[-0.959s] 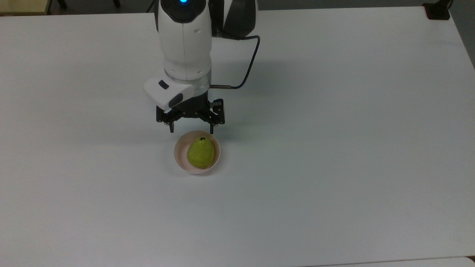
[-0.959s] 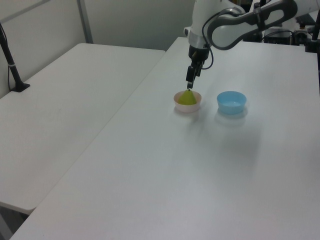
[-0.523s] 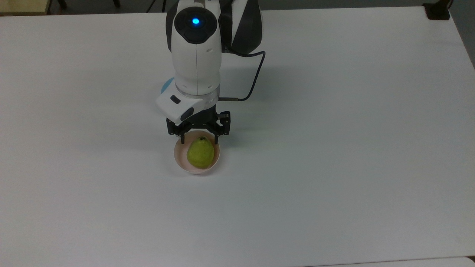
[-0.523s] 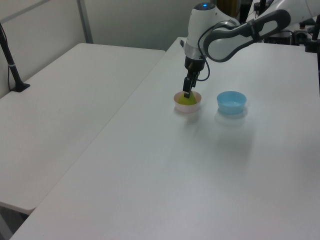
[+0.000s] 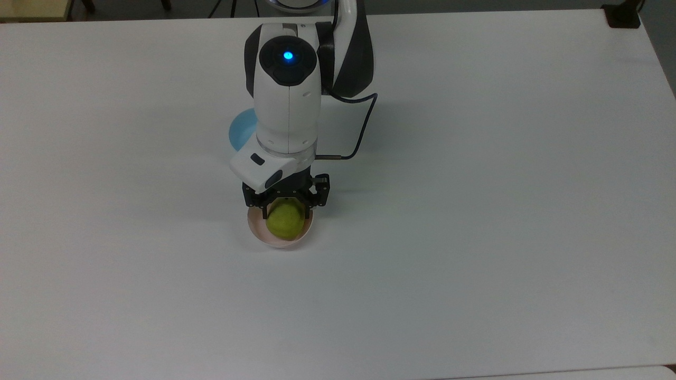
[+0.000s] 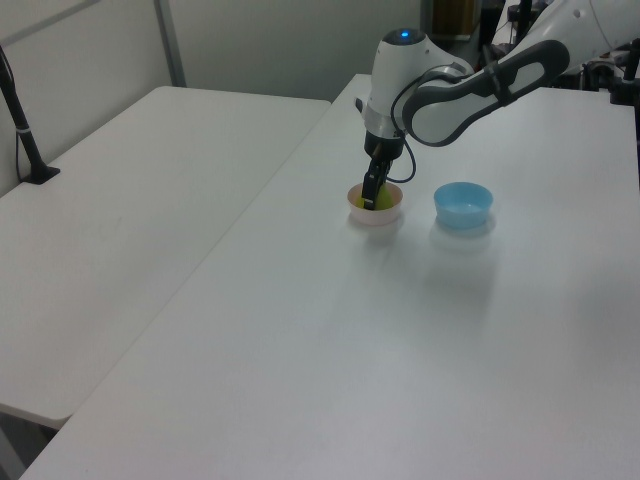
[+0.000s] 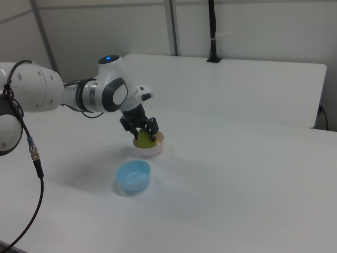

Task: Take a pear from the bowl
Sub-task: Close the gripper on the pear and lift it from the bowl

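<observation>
Plain white rectangular table (image 5: 475, 237) carries a small round pale pink plastic bowl (image 5: 262, 235) and, nearby, apparently untouched, a light blue plastic bowl (image 7: 132, 177).

One pear (image 5: 285, 220), two bowls: a pink bowl (image 5: 278, 240) under the gripper (image 5: 285, 210), a blue bowl (image 7: 133, 176) behind it.

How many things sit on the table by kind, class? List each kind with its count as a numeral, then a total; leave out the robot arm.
Bowls: 2, the pink bowl and the light blue bowl
Pears: 1, the pear lying in the pink bowl
Total: 3
</observation>
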`<state>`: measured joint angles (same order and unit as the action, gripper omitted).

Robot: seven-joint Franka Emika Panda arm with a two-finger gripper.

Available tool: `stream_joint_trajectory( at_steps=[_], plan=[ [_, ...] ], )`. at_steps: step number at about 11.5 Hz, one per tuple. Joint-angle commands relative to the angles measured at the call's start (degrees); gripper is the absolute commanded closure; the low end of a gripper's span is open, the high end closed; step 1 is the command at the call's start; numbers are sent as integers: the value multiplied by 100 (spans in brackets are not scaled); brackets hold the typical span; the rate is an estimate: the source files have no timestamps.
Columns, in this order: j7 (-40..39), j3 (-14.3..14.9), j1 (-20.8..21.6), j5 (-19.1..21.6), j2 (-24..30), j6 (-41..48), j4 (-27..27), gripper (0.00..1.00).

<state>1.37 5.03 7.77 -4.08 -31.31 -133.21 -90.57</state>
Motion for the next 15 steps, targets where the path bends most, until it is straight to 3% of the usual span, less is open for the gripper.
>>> stream_joint_trajectory(
  at_steps=[1, 5, 12, 15],
  plan=[
    [65, 33, 14, -128, -95, -144, 31, 29],
    [65, 33, 41, -119, -78, -126, 31, 54],
    [65, 77, -12, -23, 519, 444, 92, 54],
    [21, 86, -301, -5, 599, 955, 522, 54]
  ],
)
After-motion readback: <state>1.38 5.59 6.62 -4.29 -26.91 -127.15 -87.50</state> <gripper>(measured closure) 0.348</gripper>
